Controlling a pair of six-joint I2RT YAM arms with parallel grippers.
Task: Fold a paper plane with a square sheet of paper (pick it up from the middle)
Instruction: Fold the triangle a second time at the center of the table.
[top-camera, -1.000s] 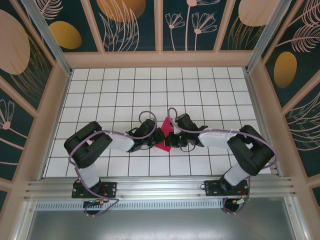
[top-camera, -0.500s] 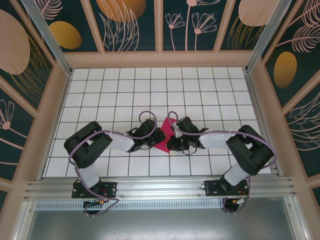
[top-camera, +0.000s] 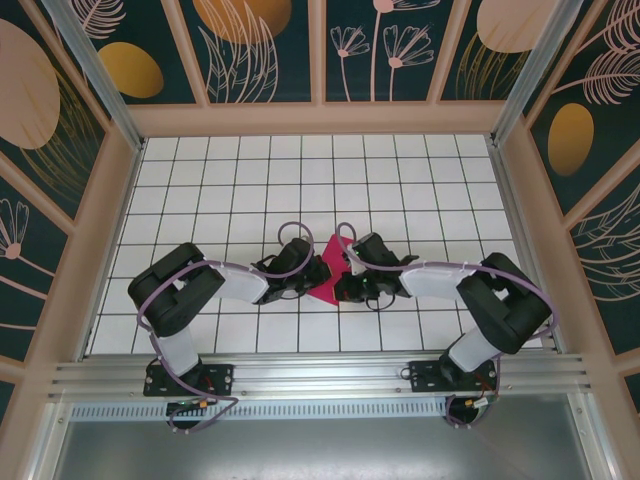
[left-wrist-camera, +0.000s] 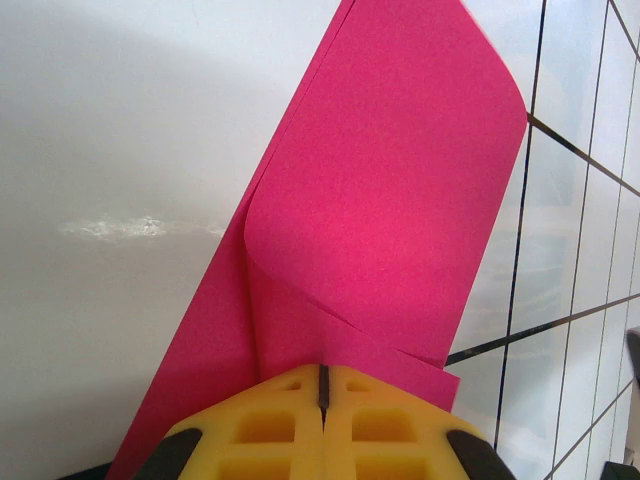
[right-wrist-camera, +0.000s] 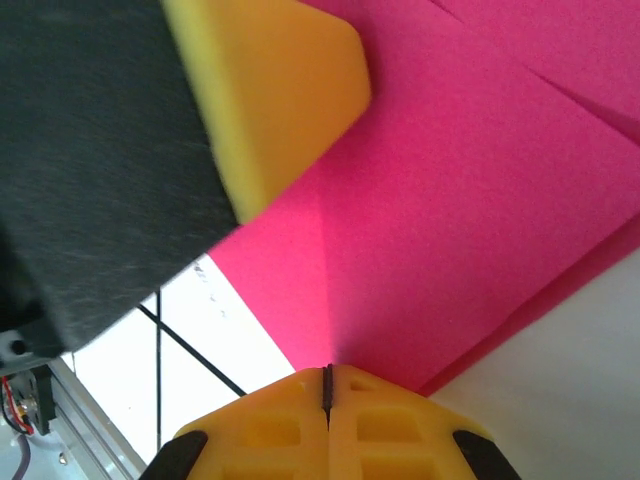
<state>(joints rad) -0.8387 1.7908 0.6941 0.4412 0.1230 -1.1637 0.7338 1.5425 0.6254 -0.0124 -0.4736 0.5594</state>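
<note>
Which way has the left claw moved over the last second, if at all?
No, it hasn't visibly moved. From above, the left claw sits by the same grid lines of the table as before, shut, tips at the pink paper.

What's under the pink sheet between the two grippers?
White gridded table shows all around the square sheet of paper. The tiles directly beneath it are covered. The left gripper and right gripper are each shut, tips on top of it.

Pink paper (top-camera: 329, 264) at centre of tiled table (top-camera: 250, 180); left gripper (top-camera: 315, 272), right gripper (top-camera: 344, 279) flank it closely
</note>
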